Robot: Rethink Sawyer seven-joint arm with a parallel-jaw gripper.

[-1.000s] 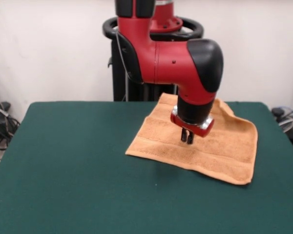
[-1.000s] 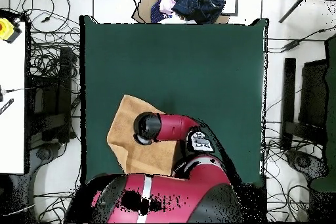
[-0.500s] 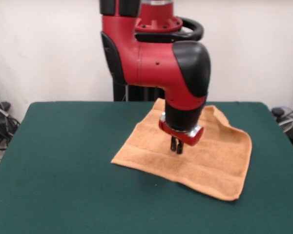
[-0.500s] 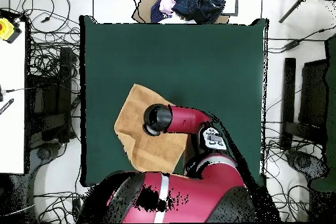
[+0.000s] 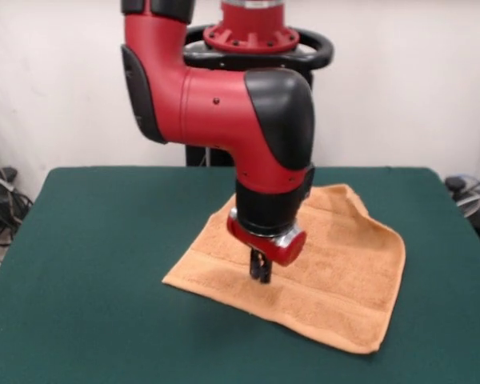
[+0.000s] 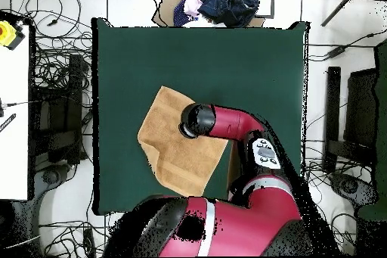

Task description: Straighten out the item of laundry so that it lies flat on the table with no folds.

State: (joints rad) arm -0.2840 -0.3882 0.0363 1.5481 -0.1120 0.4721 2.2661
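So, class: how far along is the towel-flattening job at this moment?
Done: the orange-tan terry-cloth towel is mostly spread on the green felt table. In hand: the red arm's gripper, shut, presses its middle. Left: the rumpled far corner needs smoothing.

Plain white wall (image 5: 400,88) behind the setup, evenly lit. From above, the pale floor (image 6: 321,54) is a mess of black cables (image 6: 53,81) on both sides. There's a white desk (image 6: 13,119) at one edge, and a heap of dark blue clothes (image 6: 230,1) sits on a brown board (image 6: 168,14).
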